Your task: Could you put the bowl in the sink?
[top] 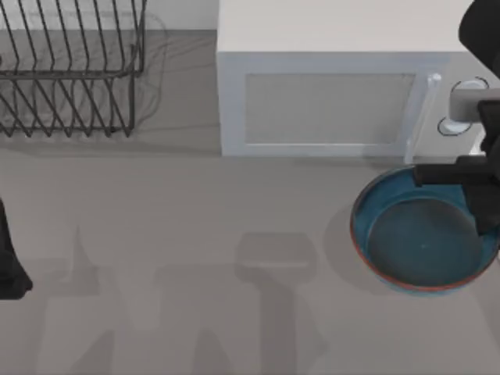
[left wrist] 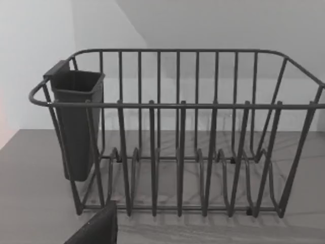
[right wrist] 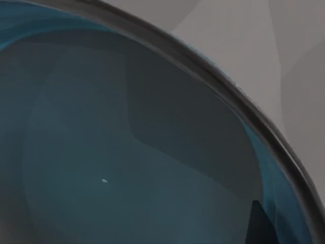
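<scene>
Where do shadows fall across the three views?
Top view: arm-shaped shadows on the table; the right end effector darkens the bowl. Left wrist view: rack bars shadow the table. Right wrist view: an angular shadow crosses the bowl's inside.

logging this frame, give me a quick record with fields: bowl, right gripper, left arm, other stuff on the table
bowl: bowl upright on the table's right side, in front of the microwave
right gripper: right gripper over the bowl's far right rim
left arm: left arm parked at the table's left edge
other: dish rack at far left, with a dark cup hung on one end
</scene>
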